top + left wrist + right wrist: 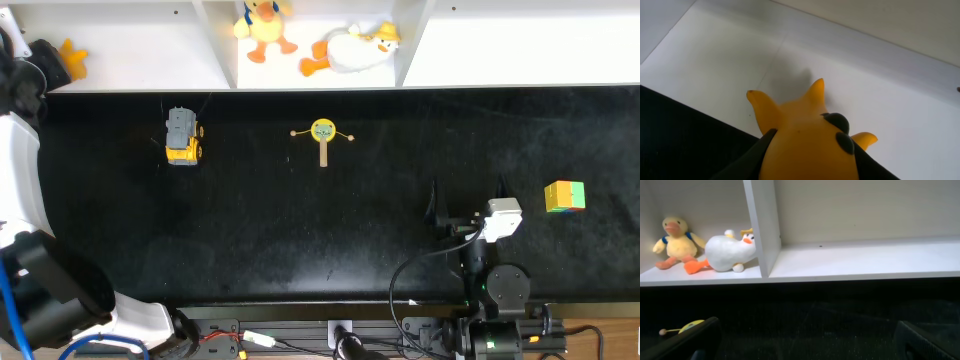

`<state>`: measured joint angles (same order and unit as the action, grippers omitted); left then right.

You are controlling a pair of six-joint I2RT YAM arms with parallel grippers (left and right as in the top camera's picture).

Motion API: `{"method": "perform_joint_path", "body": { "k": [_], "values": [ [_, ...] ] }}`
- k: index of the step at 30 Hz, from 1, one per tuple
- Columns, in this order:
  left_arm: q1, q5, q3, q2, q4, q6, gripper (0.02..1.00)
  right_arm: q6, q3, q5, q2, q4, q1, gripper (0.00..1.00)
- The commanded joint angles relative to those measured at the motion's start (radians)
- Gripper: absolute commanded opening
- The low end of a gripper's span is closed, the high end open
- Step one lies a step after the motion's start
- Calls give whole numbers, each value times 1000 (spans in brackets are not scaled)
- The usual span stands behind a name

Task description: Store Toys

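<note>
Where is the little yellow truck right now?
In the top view the truck sits on the left side of the black mat, just in front of the white shelf, with the yellow rattle off to its right.

A black worktop [300, 230] runs ahead of the right tool [807, 325] to a white shelf [855, 260] along its far edge. A coloured cube [565, 196] lies just right of that tool, a yellow stick toy [322, 135] ahead to its left, and a yellow truck [182, 135] farther left. In the shelf compartment ahead-left sit a yellow duck [674, 242] and a white goose [730, 252], close together. The left tool [812, 145] grips an orange toy [800, 115] at the leftmost compartment
</note>
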<state>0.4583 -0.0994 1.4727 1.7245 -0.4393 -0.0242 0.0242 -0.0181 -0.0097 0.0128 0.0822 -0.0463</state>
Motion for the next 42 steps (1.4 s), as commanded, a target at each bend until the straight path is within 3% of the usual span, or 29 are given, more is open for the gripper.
{"method": "perform_joint_path", "body": {
  "k": [1,5,13,16,20,35,42],
  "values": [
    [1,-1,27,33,17,-38,373,-5,13,10,-8,-4,1,996],
    [0,-43,27,74,58,-38,373,-5,13,10,-8,-4,1,993],
    [6,-42,27,92,74,-37,386,-5,13,10,-8,-4,1,996],
    [6,-42,27,93,80,-37,474,-5,13,10,-8,-4,1,996],
    [6,-42,27,96,93,-29,487,-5,13,10,-8,-4,1,993],
    [6,-43,27,105,158,-30,895,-5,13,10,-8,-4,1,996],
    [5,-65,27,105,195,-30,1000,-5,13,10,-8,-4,1,1000]
  ]
}}
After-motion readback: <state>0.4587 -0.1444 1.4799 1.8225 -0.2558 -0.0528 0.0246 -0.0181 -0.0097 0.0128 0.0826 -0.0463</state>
